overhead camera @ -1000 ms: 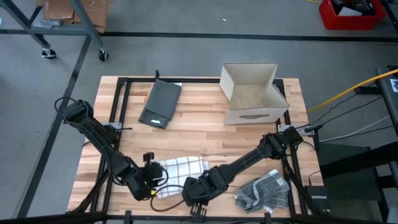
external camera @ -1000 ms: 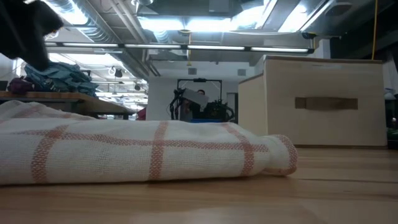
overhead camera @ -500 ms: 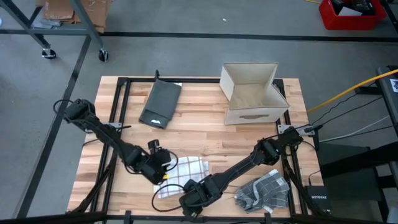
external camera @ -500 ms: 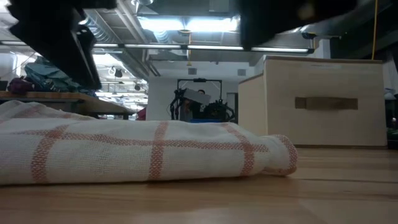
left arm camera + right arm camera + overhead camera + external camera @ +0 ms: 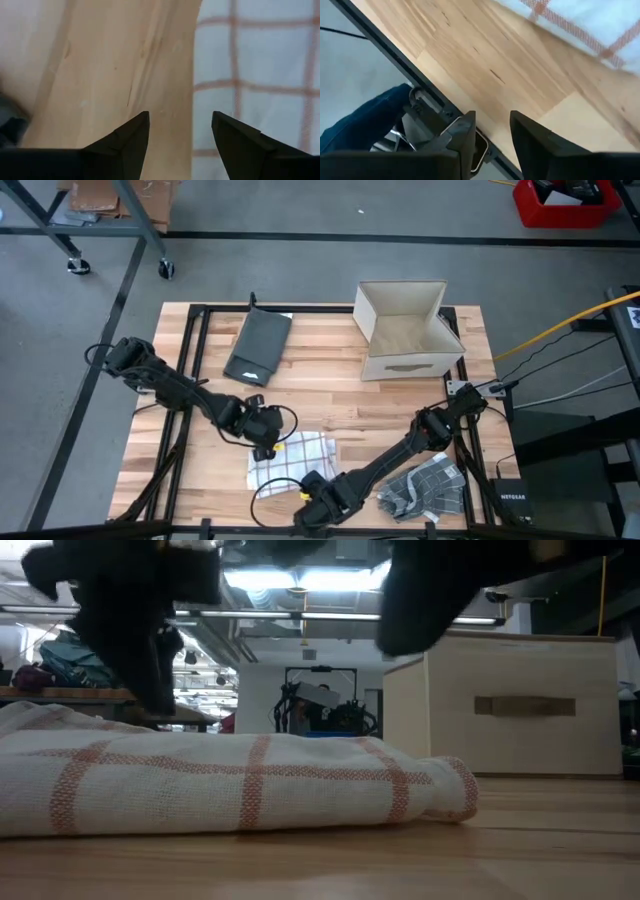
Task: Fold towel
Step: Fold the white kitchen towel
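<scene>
Checked towel (image 5: 290, 458) lies folded on the wooden table (image 5: 330, 395). Left gripper (image 5: 180, 131), jaws released, straddles its edge; right gripper (image 5: 492, 131), jaws parted and empty, hangs beside the towel.

Even, bright overhead light; ceiling strip lights (image 5: 300, 580) glare, and near dark arm shapes are blurred.

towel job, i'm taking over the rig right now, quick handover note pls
Left gripper: open, empty, over the far left edge of the checked towel.
Right gripper: open, empty, at the table's near edge, off the towel.
Towel: lies folded on the near middle of the table, nothing holding it.
Other things: grey checked cloth near right, dark cloth far left, box far right.
Left: check the fold; whether another is needed I cannot tell.
</scene>
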